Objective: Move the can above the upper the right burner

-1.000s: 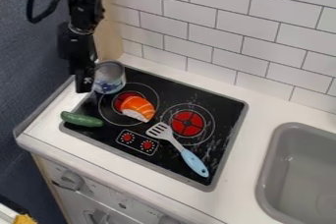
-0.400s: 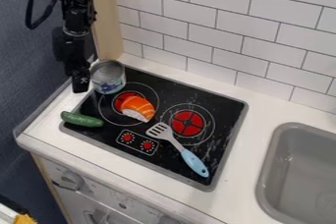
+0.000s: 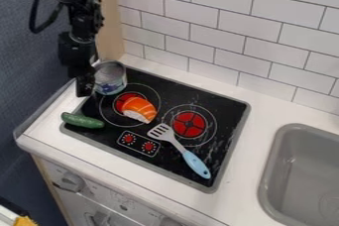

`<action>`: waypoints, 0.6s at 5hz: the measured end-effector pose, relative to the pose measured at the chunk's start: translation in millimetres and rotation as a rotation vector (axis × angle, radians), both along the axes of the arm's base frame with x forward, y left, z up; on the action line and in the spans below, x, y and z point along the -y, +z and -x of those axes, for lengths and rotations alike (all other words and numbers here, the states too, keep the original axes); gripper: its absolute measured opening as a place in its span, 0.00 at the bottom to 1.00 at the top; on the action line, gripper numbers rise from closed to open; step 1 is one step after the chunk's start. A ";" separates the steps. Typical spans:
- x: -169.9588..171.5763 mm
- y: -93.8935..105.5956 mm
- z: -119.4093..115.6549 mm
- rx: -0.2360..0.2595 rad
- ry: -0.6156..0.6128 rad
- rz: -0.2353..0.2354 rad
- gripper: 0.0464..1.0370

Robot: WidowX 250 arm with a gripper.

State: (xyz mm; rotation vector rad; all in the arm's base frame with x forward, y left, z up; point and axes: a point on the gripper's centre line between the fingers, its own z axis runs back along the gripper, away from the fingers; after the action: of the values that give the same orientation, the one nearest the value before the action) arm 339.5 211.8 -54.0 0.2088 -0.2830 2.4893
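Note:
The black gripper [image 3: 86, 87] hangs at the upper left, right against the left side of the can as seen from the camera; how its fingers stand is hard to make out. The silver can [image 3: 110, 78], with a blue and white label, stands upright at the stove's upper left corner, behind the left burner. On the black stovetop [image 3: 173, 92], the right burner [image 3: 189, 124] is a red disc inside white rings.
Orange and white sushi [image 3: 139, 109] lies on the left burner. A spatula [image 3: 179, 146] with a blue handle crosses the stove's front right, touching the right burner's rings. A cucumber [image 3: 83, 120] rests at the left edge. The grey sink [image 3: 277, 143] is at right; a tiled wall stands behind.
The gripper shifted slightly left, then came back a little to the right and slightly lower beside the can. The can looks unmoved.

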 end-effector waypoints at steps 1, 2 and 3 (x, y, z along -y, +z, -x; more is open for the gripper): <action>14.7 -4.6 -8.8 0.006 -0.061 -0.017 0.96; 25.7 -2.0 -17.9 0.002 -0.098 -0.066 0.96; 38.1 2.1 -28.0 -0.002 -0.146 -0.084 0.96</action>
State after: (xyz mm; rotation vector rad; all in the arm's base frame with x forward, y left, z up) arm 367.4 173.7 -51.8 0.2178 -0.3888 2.3352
